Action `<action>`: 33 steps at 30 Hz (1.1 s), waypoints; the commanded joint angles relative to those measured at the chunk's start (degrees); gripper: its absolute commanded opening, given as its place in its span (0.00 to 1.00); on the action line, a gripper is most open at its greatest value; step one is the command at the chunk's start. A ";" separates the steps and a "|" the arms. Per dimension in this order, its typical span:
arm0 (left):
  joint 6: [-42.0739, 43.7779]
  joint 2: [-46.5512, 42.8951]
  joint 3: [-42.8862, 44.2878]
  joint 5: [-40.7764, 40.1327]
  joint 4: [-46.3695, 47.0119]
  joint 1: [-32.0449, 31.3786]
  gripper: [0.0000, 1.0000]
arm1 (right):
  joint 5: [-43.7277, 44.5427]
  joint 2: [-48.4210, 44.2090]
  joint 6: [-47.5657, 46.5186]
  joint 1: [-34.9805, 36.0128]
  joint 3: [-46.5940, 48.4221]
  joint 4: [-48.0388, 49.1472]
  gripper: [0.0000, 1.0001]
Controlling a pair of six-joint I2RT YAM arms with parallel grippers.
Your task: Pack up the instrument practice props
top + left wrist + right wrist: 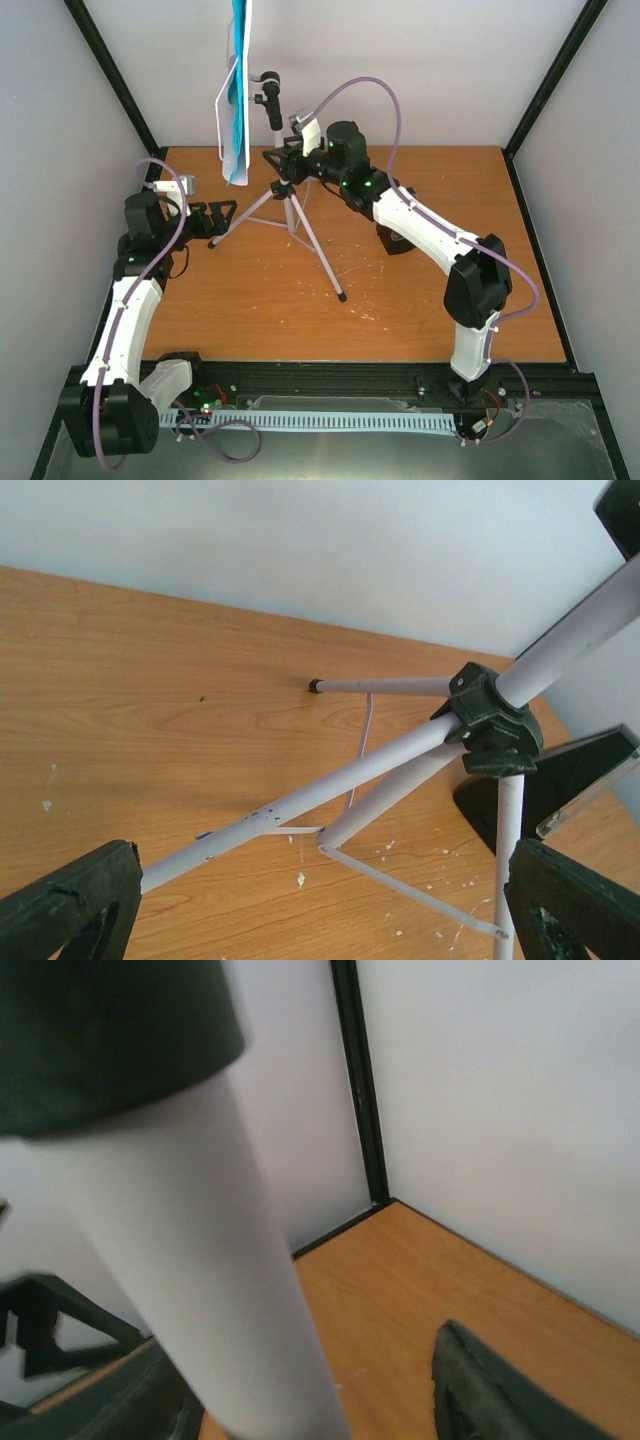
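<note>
plain white walls (420,70) and black corner posts (555,75) close in an orange-brown wooden table (420,320), flecked with pale scuffs near the middle. the white music stand (318,252) stands on its tripod at upper centre, with cyan pages (238,60) on its desk at the top edge. the right gripper (280,160) has its fingers spread around the stand's pole. the left gripper (215,215), spread wide and empty, hangs by a left tripod leg. the black metronome (392,240) sits right of centre, partly behind the right arm.
</note>
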 commanded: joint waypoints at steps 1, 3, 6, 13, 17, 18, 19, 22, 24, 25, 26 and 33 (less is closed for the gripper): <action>8.10 -1.31 0.58 1.86 -1.57 0.30 1.00 | -0.39 1.27 -3.55 0.68 3.86 -1.44 0.43; 9.40 -1.22 -0.01 4.66 -0.90 0.30 0.99 | -1.39 0.68 -4.45 0.68 3.45 -0.80 0.29; 9.84 -0.72 -0.77 10.35 0.66 0.30 0.99 | -3.78 -1.42 -6.23 0.68 1.92 -0.96 0.12; 9.74 1.78 -1.13 27.05 3.87 0.01 1.00 | -16.53 -11.54 -7.69 -2.45 -9.17 1.41 0.03; 9.29 3.33 -1.64 34.20 5.59 -3.86 0.99 | -28.74 -16.27 -6.80 -6.26 -15.26 2.54 0.03; 9.53 4.12 -1.65 35.21 5.56 -5.16 0.99 | -31.06 -17.32 -6.90 -7.10 -16.47 2.60 0.03; 9.59 4.85 -1.82 36.46 5.56 -6.28 0.99 | -33.03 -18.53 -7.14 -7.80 -17.68 2.65 0.03; 7.77 7.13 -2.58 40.81 8.50 -8.38 0.99 | -38.13 -20.89 -8.94 -9.18 -20.09 1.08 0.03; 7.79 8.46 -2.74 40.78 8.94 -10.77 0.99 | -40.86 -22.10 -10.75 -9.49 -21.19 -0.31 0.03; 7.98 9.09 -2.78 40.70 9.05 -12.10 0.98 | -41.89 -22.40 -11.13 -9.57 -21.61 -0.74 0.03; 8.08 9.84 -2.81 40.53 9.44 -13.30 0.98 | -42.98 -22.60 -11.04 -9.64 -21.94 -0.89 0.03; 9.96 18.24 -1.42 40.74 10.68 -18.95 0.86 | -48.38 -21.94 -9.72 -9.69 -22.34 -0.14 0.03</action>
